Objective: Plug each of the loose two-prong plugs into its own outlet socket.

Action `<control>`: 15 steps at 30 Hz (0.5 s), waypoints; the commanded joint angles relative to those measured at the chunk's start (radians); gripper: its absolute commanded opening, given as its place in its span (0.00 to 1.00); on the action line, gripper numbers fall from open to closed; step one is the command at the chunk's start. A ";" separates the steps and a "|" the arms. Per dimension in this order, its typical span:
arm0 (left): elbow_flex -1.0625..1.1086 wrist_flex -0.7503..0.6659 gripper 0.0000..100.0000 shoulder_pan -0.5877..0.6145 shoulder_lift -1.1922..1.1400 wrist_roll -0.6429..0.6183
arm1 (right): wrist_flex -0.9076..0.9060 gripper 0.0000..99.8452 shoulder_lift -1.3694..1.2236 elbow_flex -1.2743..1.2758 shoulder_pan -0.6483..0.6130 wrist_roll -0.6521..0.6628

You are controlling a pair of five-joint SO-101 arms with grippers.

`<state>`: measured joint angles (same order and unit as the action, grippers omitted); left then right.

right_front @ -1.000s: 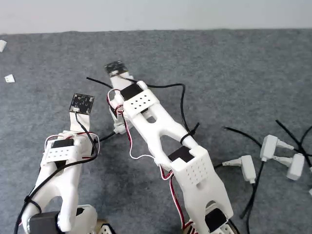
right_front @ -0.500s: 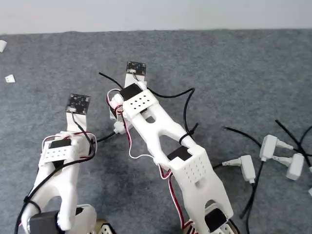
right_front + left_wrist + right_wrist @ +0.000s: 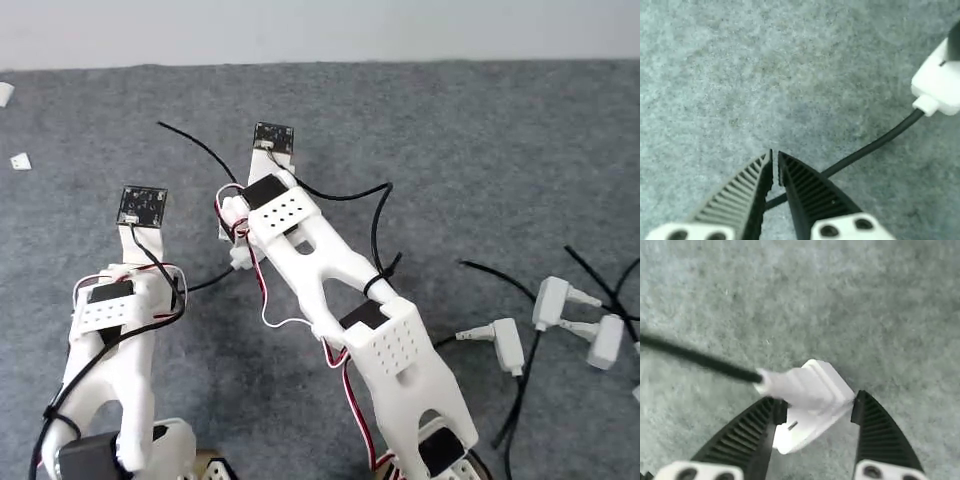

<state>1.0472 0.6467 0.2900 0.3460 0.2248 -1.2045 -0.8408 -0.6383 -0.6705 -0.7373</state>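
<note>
Between the ribbed black jaws of the right end effector we see a white plug, not yet grasped. One jaw is by its side near the strain relief and the other is by its far corner. Its black cord runs away from the strain relief over the grey felt desk. We cannot tell whether the pale block just under the plug is part of it or a separate socket.

On the other arm, the left end effector is clenched on nothing, its jaws closed to a thin slit. A second black cord lies on the felt and passes beneath those jaws, not between them. It leads to a white outlet socket, well apart from the tips.

From above, the right arm stretches diagonally toward the desk's middle, and the left arm stands beside it, nearer the left side. Well apart from both, by the right edge, three white connectors lie close together among loose black cables.
</note>
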 commanded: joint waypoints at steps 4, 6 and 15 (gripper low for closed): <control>-0.048 -0.021 0.01 0.006 0.003 -0.003 | 0.041 0.21 -0.025 -0.014 0.041 -0.006; -0.048 -0.021 0.01 0.006 0.003 -0.003 | 0.047 0.21 -0.025 -0.014 0.038 -0.005; -0.048 -0.021 0.01 0.006 0.003 -0.003 | 0.035 0.03 -0.016 -0.014 0.036 0.098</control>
<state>1.0472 0.6467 0.2900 0.3460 0.2248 -1.1738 -0.8654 -0.6352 -0.6398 -0.7250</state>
